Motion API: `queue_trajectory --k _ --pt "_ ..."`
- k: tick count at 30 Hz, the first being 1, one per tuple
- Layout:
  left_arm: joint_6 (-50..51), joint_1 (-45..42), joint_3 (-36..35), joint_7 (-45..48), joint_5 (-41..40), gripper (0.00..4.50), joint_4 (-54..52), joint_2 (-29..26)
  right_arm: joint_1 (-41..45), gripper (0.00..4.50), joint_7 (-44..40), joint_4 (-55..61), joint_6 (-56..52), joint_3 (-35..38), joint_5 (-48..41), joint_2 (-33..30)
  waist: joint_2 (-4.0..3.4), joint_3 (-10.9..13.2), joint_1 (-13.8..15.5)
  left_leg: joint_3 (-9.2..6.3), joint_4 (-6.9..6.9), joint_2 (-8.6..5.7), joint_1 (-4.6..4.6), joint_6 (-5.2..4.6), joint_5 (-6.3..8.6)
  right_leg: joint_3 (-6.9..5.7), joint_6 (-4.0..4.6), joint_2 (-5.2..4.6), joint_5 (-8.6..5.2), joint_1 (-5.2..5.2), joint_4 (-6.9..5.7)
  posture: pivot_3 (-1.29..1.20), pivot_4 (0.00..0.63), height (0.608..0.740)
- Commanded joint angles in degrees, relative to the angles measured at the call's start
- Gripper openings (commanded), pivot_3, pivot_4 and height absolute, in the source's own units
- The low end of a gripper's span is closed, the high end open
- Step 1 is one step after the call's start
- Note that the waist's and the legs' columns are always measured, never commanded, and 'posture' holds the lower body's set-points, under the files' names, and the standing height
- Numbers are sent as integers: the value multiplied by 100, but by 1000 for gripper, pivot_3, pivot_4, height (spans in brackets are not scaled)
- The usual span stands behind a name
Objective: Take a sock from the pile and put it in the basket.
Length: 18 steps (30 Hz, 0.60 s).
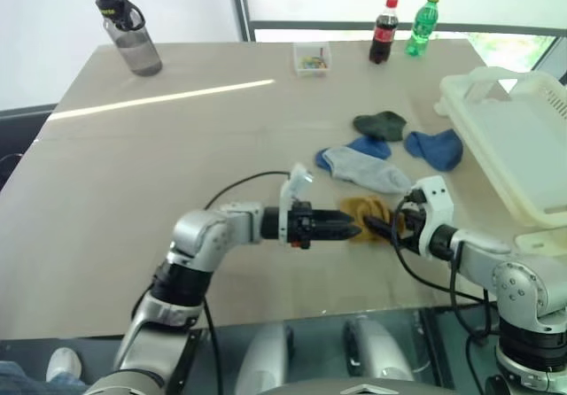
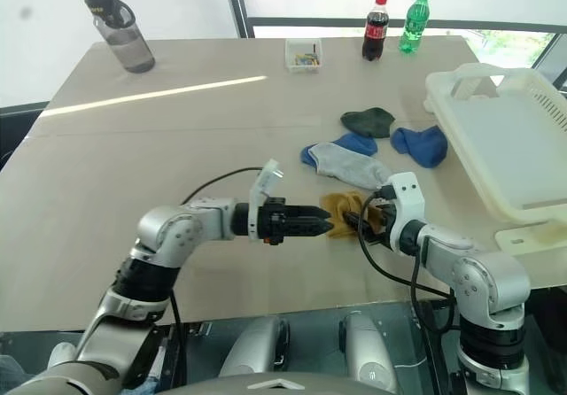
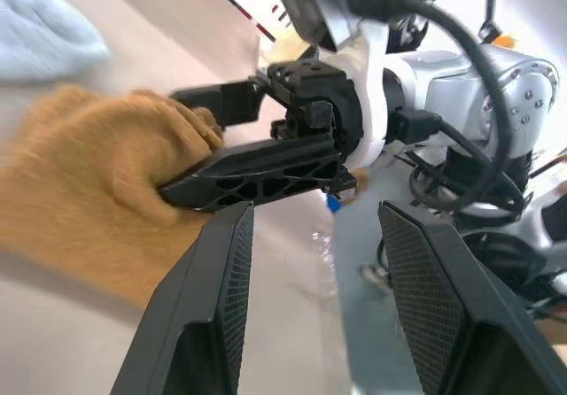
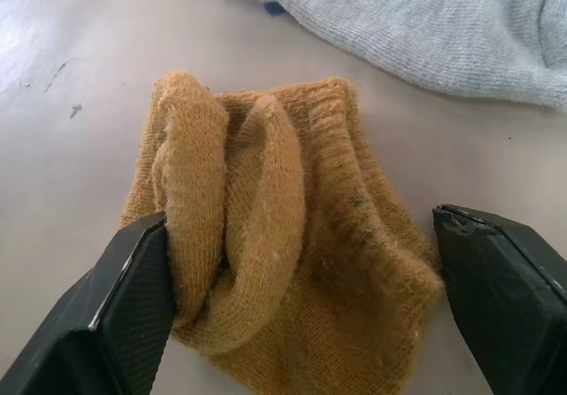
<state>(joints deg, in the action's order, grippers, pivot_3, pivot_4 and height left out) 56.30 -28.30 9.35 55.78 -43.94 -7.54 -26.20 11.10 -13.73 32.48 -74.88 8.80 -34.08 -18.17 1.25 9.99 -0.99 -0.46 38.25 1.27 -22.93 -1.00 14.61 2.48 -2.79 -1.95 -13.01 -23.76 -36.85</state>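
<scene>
Mustard-yellow sock (image 4: 283,227) is lying bunched on the worktop (image 1: 177,165) at the near edge of the pile (image 1: 390,151), just beside the grey sock (image 1: 368,170). Right gripper (image 4: 301,324) is straddling it, jaws spread wide, one finger touching the knit. Left gripper (image 3: 310,306) is pointing at it, jaws partly open, holding nothing. White basket (image 1: 523,138) is sitting to the right.
</scene>
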Motion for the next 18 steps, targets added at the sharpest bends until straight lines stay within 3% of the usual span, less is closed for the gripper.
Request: queue_trajectory --k 1,2,6,10,11,12,15,18 --pt "-560 -107 -149 131 393 2334 -501 -489 -242 4500 -10 -222 116 -308 223 -222 1 -1 2 1 0 0 0 0 0 0 -1 0 -1 0 0 0 150 740" --pt "-779 -98 -123 143 600 2334 -563 -662 -270 4500 -27 -235 187 -379 253 -265 3 -1 2 1 0 0 0 0 0 1 -1 -1 -1 1 1 0 150 740" --pt "-1664 -33 -239 224 1129 2388 -654 -1064 -336 3347 -67 -324 394 -509 317 -268 5 -2 15 2 0 0 1 0 0 1 -1 -1 -2 1 1 0 150 740" --pt "-2127 -74 -487 355 1225 2388 -653 -1248 -328 1621 -120 -400 471 -501 323 -252 7 -3 12 3 -1 1 1 0 0 1 0 -2 -2 0 2 0 150 740" --pt "-2263 -120 -658 338 1171 2388 -647 -1218 -316 1621 -138 -419 479 -495 320 -258 7 -2 12 3 -2 2 1 0 0 0 0 0 -2 0 2 0 150 740" --pt "-2366 -150 -792 314 1128 2388 -637 -1189 -309 1017 -152 -432 485 -492 317 -266 8 -2 12 3 -2 3 1 0 0 0 0 0 -2 0 2 0 150 740" --pt "-2607 -132 -969 370 1111 2388 -604 -1171 -283 83 -194 -456 462 -456 278 -263 9 -2 12 3 -1 3 0 0 0 -1 -1 0 -2 0 2 0 150 740" --pt "-2737 -89 -1002 432 1170 2388 -581 -1178 -263 30 -205 -473 446 -425 251 -253 9 -2 11 3 -2 3 2 0 0 -1 -7 0 -5 1 2 0 150 740"
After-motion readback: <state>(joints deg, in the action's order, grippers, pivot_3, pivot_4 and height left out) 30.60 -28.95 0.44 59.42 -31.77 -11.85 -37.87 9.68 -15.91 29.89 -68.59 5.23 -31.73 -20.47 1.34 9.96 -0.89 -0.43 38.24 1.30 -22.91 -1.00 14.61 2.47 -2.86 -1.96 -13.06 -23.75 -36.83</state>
